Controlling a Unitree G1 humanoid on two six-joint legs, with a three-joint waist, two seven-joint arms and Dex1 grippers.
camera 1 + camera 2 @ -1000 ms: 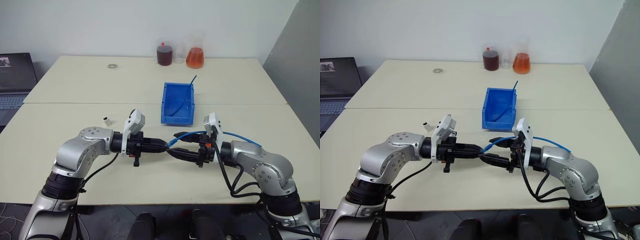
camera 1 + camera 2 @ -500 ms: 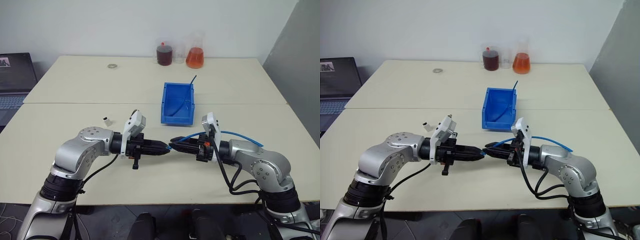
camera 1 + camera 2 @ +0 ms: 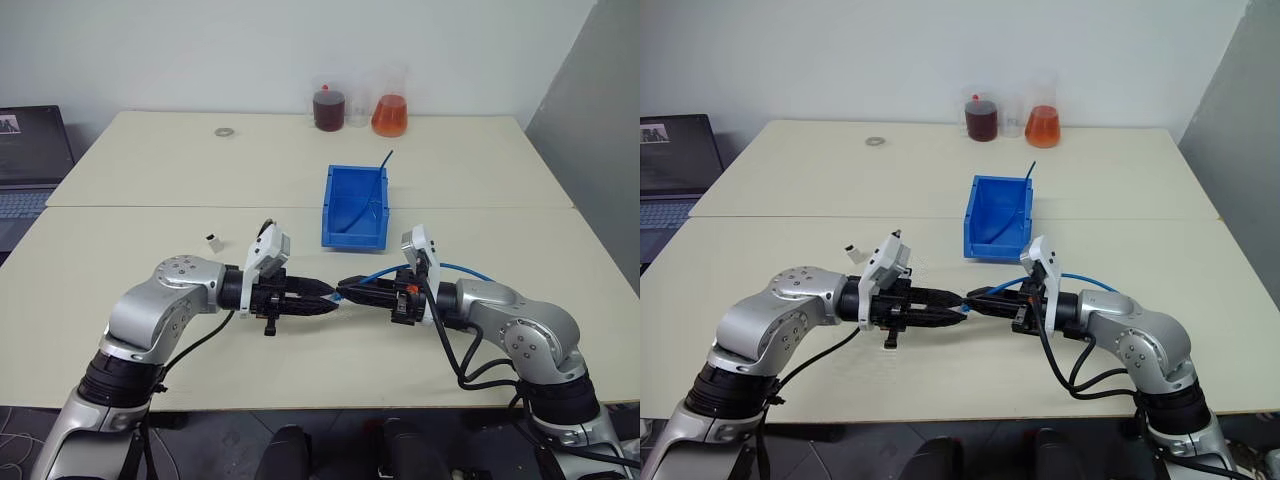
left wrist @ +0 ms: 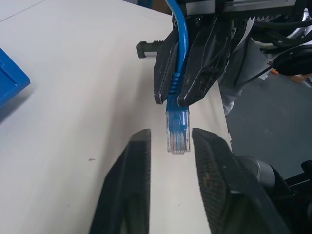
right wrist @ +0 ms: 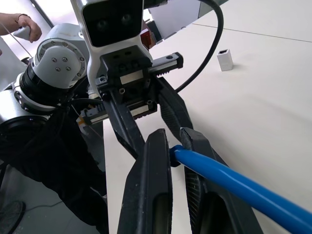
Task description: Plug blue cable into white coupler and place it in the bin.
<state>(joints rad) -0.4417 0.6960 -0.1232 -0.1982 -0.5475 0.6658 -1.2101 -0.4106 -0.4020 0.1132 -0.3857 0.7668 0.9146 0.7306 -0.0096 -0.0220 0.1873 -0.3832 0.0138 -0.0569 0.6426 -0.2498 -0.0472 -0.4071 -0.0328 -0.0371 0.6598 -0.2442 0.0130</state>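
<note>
Right gripper (image 4: 181, 100) clamped on cable (image 5: 229, 178) — plug (image 4: 178, 131) points between parted fingers (image 4: 127, 185) of left gripper (image 3: 325, 296). Coupler (image 3: 214, 242) well apart, nearer left arm.

- two claws: the left claw (image 3: 325, 296) and the right claw (image 3: 352, 291), tip to tip at about 6 o'clock on the bench (image 3: 150, 190)
- two cables: one blue cable (image 4: 177, 58) with a clear plug, and one darker cable (image 3: 380, 183) leaning in the bin
- one bin (image 3: 355, 207), near the centre
- one white coupler (image 3: 213, 242), at about 9 o'clock
- three vessels at 12 o'clock: one dark red jar (image 3: 329, 108), one orange flask (image 3: 390, 112), one small clear cup (image 3: 357, 113) between them
- one small ring (image 3: 225, 131), at about 11 o'clock
- one laptop (image 3: 30, 160), off the bench's 9 o'clock edge
</note>
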